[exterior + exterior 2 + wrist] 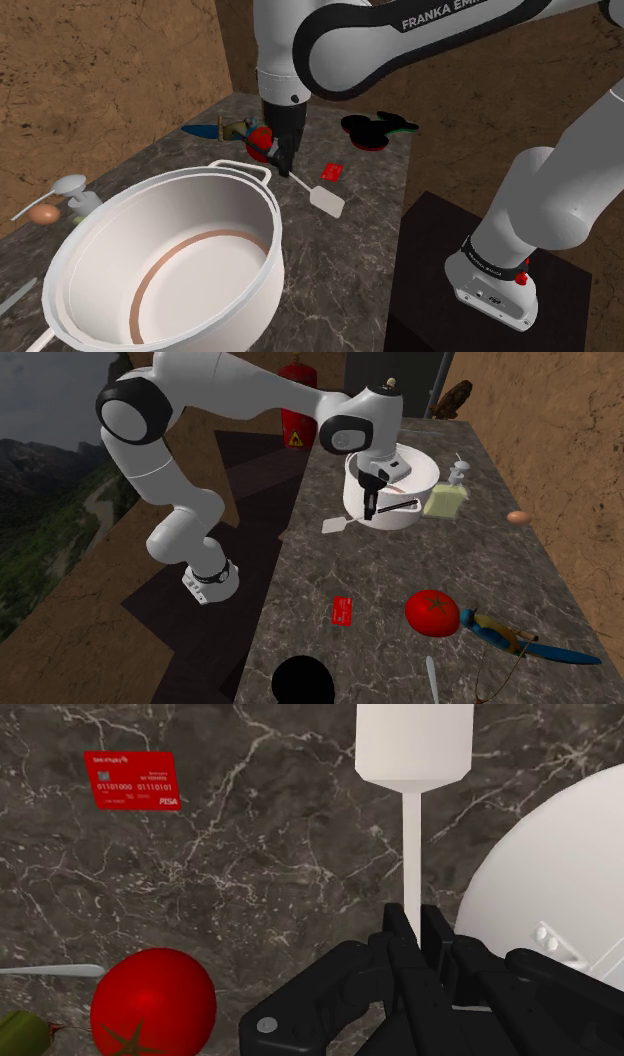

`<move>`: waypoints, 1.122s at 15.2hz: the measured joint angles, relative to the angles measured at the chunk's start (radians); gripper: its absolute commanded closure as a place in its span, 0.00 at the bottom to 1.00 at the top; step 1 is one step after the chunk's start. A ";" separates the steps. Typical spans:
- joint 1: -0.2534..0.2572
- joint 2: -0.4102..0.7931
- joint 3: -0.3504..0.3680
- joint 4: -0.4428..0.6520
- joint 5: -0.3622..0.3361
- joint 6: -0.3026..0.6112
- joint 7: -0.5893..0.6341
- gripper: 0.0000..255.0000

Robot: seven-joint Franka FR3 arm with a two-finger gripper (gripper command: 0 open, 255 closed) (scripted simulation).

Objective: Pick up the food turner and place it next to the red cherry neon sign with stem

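Dark veined counter (350,260) lay under the clutter. The gripper (415,918) was closed narrowly on the white turner's (413,749) thin handle, with the blade pointing away just beside the pot (170,260). The grasp looked made. The next move likely called for lifting the turner and carrying it past the card (133,780) to the sign (372,133). The wrist view showed the clasp, while the shoulder view showed the sign near the counter's far edge.

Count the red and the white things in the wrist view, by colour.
Red: 2 (card, tomato)
White: 3 (turner, pot, utensil handle)
Total: 5
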 measured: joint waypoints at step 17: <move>-0.006 -0.013 -0.013 0.214 0.000 -0.227 -0.006 1.00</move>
